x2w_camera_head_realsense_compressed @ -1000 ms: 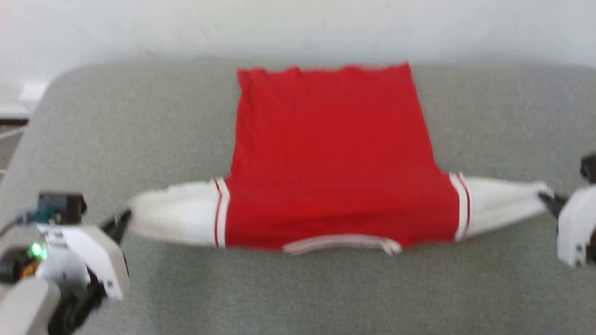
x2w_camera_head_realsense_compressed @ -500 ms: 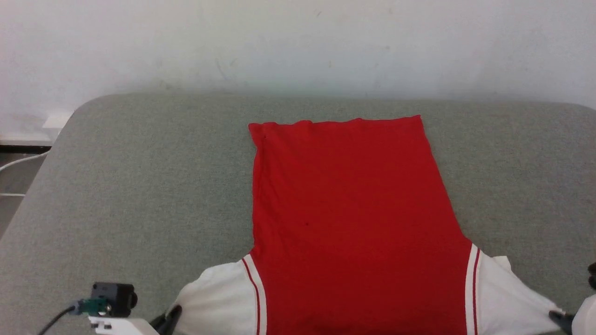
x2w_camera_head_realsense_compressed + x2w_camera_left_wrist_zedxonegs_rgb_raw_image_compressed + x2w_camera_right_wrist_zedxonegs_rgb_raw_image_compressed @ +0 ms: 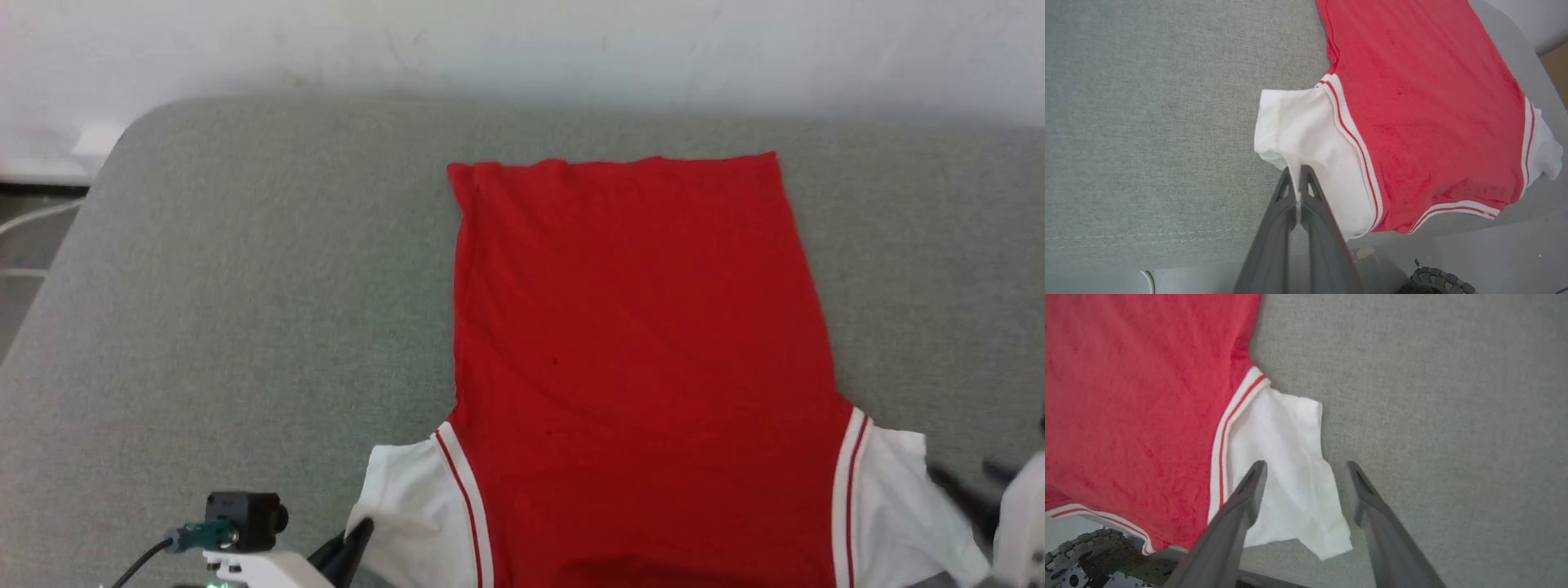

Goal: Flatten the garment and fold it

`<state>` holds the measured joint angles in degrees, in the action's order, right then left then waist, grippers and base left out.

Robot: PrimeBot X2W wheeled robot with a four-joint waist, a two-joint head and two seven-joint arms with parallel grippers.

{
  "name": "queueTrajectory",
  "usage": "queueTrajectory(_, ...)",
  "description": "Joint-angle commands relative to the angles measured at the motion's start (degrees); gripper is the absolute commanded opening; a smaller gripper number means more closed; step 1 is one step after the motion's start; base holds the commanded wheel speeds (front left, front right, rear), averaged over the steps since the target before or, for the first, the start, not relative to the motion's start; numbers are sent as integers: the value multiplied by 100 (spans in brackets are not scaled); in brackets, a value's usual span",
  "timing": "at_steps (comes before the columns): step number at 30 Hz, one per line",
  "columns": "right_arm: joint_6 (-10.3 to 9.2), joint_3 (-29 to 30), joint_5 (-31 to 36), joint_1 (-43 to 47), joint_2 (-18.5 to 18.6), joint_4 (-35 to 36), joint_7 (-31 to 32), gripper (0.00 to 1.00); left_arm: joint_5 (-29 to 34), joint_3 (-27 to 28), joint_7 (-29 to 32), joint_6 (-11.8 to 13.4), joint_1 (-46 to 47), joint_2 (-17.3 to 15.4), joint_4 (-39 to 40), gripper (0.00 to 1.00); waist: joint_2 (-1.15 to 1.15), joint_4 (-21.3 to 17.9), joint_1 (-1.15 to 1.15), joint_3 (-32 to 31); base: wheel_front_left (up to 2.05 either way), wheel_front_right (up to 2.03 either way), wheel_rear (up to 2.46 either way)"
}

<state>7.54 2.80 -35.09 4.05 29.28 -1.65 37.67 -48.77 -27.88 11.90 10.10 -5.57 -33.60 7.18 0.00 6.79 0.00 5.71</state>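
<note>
The garment [image 3: 637, 351] lies spread on the grey table, plain red side up, hem toward the wall, white sleeves at the near corners. No letters or numbers show. My left gripper [image 3: 1296, 173] is shut on the edge of the left white sleeve [image 3: 1298, 130]; in the head view it [image 3: 353, 543] sits at the lower left. My right gripper [image 3: 1306, 465] stands open just above the right white sleeve [image 3: 1286, 457], which lies loose on the table between its fingers. It appears blurred at the right edge of the head view [image 3: 967, 482].
The grey fabric table [image 3: 245, 286] has rounded far corners and a white wall behind it. Its near edge runs just under the collar trim [image 3: 1453, 208]. A wheel of my base [image 3: 1081, 547] shows below that edge. Bare cloth lies to the left and right of the garment.
My right gripper has opened and let go of the right sleeve, which has gone slack. The left sleeve is less stretched. The head camera has shifted.
</note>
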Motion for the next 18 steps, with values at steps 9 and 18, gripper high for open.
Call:
queueTrajectory(9,-5,164,260,-1859,113,404,504,100,352,-73,-217,26,539,267,577,0,0,848,0,1363,0,0,0)
queueTrajectory(18,-5,-248,868,-3851,562,-574,1374,100,675,-435,-558,-42,913,797,755,0,0,1511,0,2323,0,0,0)
